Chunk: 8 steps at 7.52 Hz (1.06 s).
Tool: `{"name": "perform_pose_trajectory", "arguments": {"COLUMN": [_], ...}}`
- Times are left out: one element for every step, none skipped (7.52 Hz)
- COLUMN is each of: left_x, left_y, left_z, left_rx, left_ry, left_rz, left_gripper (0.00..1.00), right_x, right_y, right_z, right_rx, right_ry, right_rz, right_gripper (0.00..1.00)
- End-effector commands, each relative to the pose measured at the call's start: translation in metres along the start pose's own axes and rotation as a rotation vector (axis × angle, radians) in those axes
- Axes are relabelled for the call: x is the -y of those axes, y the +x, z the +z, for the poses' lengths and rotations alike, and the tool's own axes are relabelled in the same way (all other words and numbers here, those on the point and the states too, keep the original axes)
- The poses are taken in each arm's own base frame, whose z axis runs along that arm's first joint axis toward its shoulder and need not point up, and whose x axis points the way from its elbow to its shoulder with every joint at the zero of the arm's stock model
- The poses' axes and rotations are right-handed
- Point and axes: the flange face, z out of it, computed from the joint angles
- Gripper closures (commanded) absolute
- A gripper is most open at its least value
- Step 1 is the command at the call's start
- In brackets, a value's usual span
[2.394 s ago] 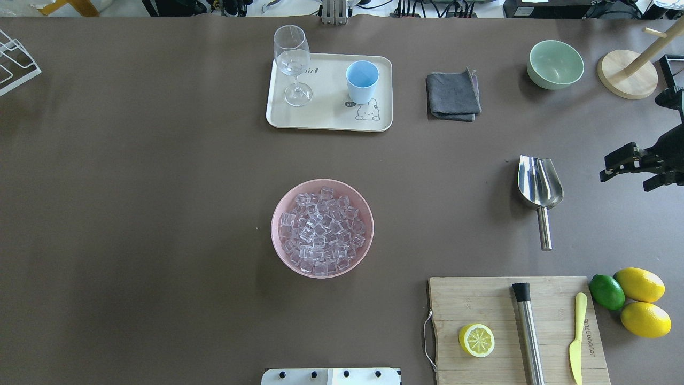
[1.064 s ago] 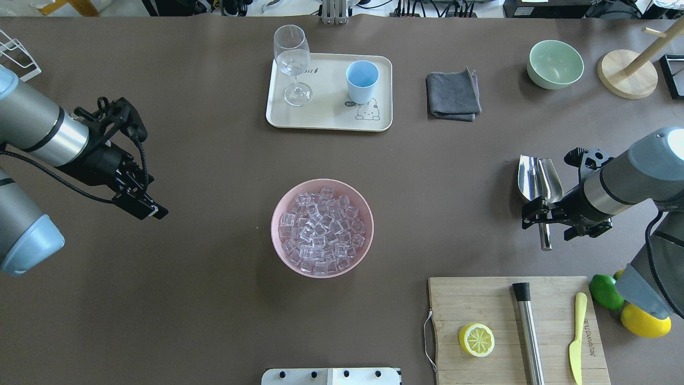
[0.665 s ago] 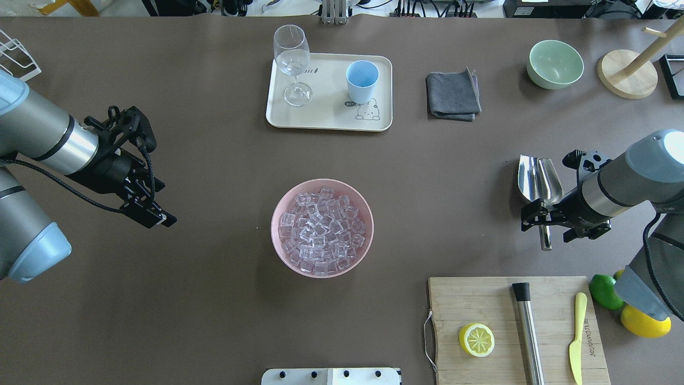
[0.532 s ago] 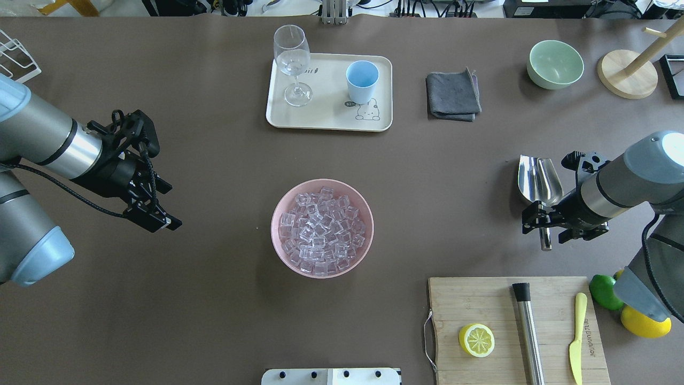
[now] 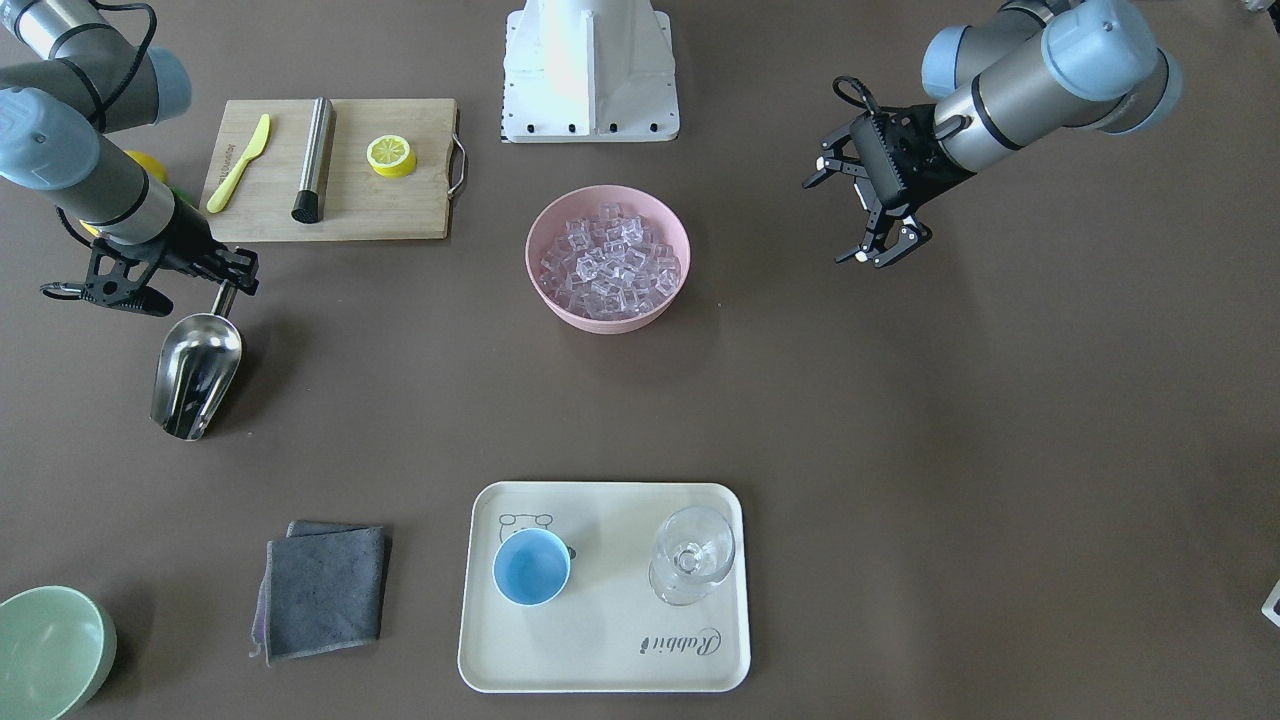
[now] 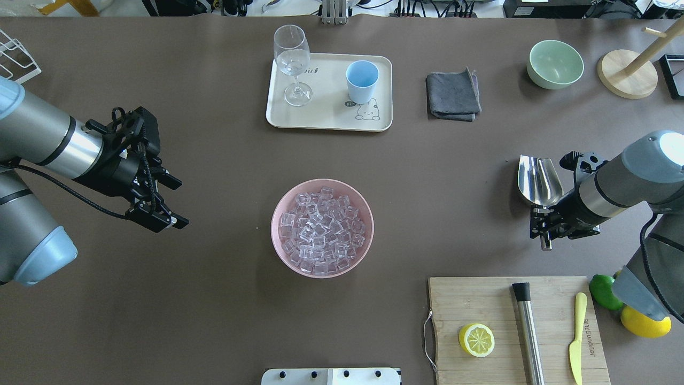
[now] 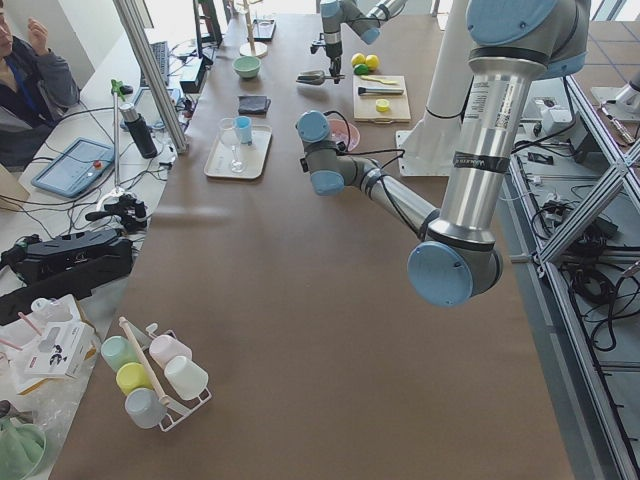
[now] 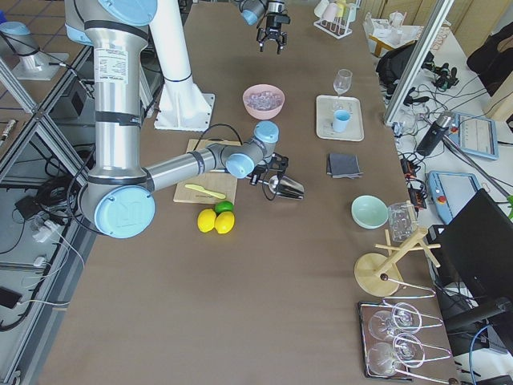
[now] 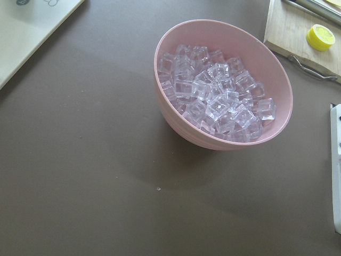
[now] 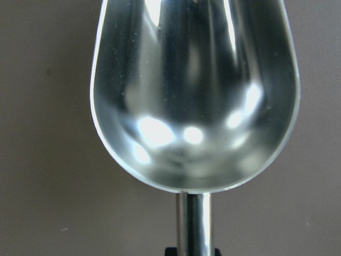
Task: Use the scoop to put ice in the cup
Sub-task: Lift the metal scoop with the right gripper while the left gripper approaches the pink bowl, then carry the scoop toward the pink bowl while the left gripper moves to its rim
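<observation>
Scoop: the steel scoop (image 6: 539,182) lies on the surface at my right, trough pointing away from the robot, thin handle (image 10: 194,224) running back toward it.
Right pincer: the right pincer (image 6: 542,230) is closed in on that handle near its free end, a black fingertip tight against each side. I read it as gripping. The scoop looks to be resting flat, not lifted.
Left pincer: the left pincer (image 6: 173,202) hangs wide open and empty, well to the left of the pink bowl (image 6: 273,227).
Ice: the ice (image 6: 320,230) is heaped in that bowl, mid-surface.
Cup: the light blue cup (image 6: 362,80) stands upright on the cream tray (image 6: 326,120), beside a wine glass (image 6: 291,59) and well apart from the scoop and the bowl.
Handling: I judge the scoop rigid and light, but polished and round in the handle, so it may twist in the grip once the trough is loaded. A hold nearer the trough would resist that better. The cubes look slick and loose, likely to slide off if I tilt.
Hard to see: the wrist view cuts the fingertips off at its lower edge, so I cannot judge how deep the hold is.
</observation>
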Motion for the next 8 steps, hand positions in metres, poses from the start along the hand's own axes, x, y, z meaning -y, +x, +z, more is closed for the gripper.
{"name": "perform_pose_trajectory", "arguments": {"left_x": [-0.007, -0.003, -0.003, -0.005, -0.013, -0.021, -0.026, -0.028], "left_y": [-0.004, -0.002, -0.003, -0.01, -0.015, -0.02, -0.026, -0.018], "left_z": [-0.003, 0.0, 0.001, 0.008, 0.012, 0.015, 0.02, 0.035], "left_rx": [0.007, 0.001, 0.001, -0.003, -0.005, -0.005, 0.04, 0.065], "left_ry": [-0.002, 0.001, 0.002, 0.012, 0.042, 0.071, 0.125, 0.171], "left_rz": [-0.007, 0.002, 0.003, 0.03, 0.101, 0.147, 0.198, 0.242], "left_gripper": [0.02, 0.02, 0.02, 0.02, 0.02, 0.02, 0.02, 0.02], "right_x": [-0.018, -0.021, -0.028, -0.025, -0.021, -0.02, -0.023, -0.022], "right_y": [-0.028, -0.032, -0.041, -0.06, -0.07, -0.085, -0.09, -0.096], "right_z": [-0.065, -0.084, -0.104, -0.116, -0.126, -0.132, -0.138, -0.14], "right_rx": [-0.021, -0.064, -0.135, -0.202, -0.279, -0.32, -0.332, -0.342], "right_ry": [0.037, 0.117, 0.135, 0.129, 0.137, 0.094, 0.07, 0.05], "right_rz": [-0.151, -0.377, -0.528, -0.709, -0.874, -1.047, -1.169, -1.3], "right_gripper": [1.0, 1.0, 1.0, 1.0, 1.0, 1.0, 1.0, 1.0]}}
